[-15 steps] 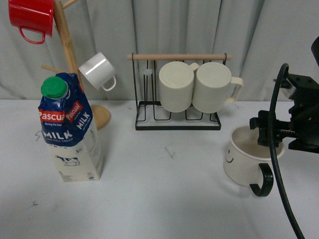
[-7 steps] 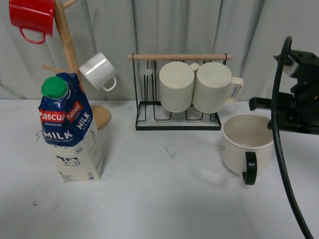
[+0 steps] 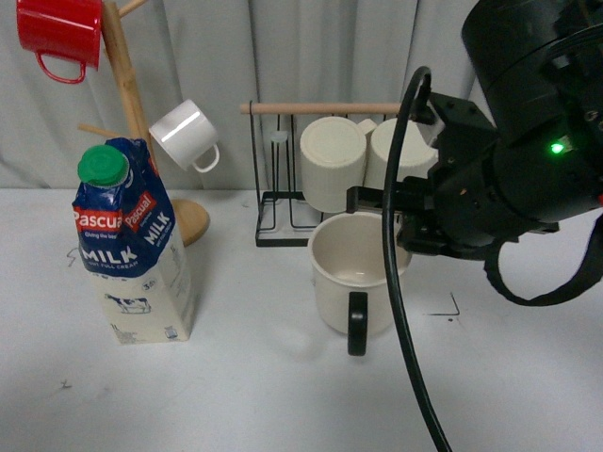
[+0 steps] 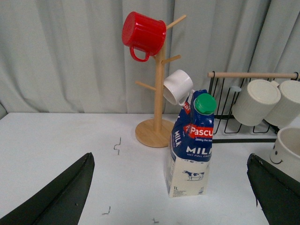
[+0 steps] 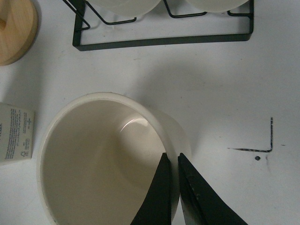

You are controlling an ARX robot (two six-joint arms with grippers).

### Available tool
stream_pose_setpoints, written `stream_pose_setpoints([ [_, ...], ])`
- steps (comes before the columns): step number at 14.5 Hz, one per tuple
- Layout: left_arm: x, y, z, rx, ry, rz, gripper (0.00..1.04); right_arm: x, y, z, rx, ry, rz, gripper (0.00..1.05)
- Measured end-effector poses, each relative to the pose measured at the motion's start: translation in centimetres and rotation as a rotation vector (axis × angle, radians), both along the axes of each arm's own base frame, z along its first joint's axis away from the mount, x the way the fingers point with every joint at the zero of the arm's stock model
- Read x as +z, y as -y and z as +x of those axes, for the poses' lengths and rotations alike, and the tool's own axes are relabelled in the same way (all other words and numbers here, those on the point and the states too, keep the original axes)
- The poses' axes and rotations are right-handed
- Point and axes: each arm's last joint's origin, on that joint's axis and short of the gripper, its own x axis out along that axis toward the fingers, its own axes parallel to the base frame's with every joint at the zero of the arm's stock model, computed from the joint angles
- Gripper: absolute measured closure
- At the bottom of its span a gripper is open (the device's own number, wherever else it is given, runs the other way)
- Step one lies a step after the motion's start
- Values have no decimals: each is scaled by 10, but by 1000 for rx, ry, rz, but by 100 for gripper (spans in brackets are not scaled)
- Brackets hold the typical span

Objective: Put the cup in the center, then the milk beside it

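The cup (image 3: pixel 350 275), a wide cream mug with a black handle facing the camera, hangs just above the table's middle in the front view. My right gripper (image 3: pixel 407 235) is shut on its right rim, one finger inside and one outside, as the right wrist view (image 5: pixel 172 159) shows on the cup (image 5: pixel 93 159). The milk (image 3: pixel 132 243), a blue and cream carton with a green cap, stands upright at the left. It stands between the spread fingers of my open, empty left gripper (image 4: pixel 171 187) in the left wrist view (image 4: pixel 192 140), well ahead of them.
A black wire rack (image 3: pixel 334 231) with two ribbed cream mugs (image 3: pixel 334 162) stands right behind the cup. A wooden mug tree (image 3: pixel 127 85) holds a red mug (image 3: pixel 58 33) and a small white mug (image 3: pixel 184 135) behind the milk. A black corner mark (image 3: pixel 450 309) lies under my right arm.
My right arm has carried the cup leftward from the table's right side to the middle, lifting it a little. The handle turned to face the camera. The milk has not moved.
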Motion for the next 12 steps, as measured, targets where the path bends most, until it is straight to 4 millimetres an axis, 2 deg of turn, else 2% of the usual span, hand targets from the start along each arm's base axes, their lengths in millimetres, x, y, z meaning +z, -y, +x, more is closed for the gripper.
stream_pose_setpoints([
  [2, 0, 0, 0, 0, 0, 0, 7, -7, -5, 6, 3, 1, 4, 102],
  [10, 0, 0, 0, 0, 0, 0, 7, -20, -4, 4, 20, -45, -20, 102],
  [11, 0, 0, 0, 0, 0, 0, 7, -21, -3, 4, 23, -46, -23, 100],
  [12, 0, 0, 0, 0, 0, 0, 7, -21, -3, 4, 25, -46, -21, 88],
])
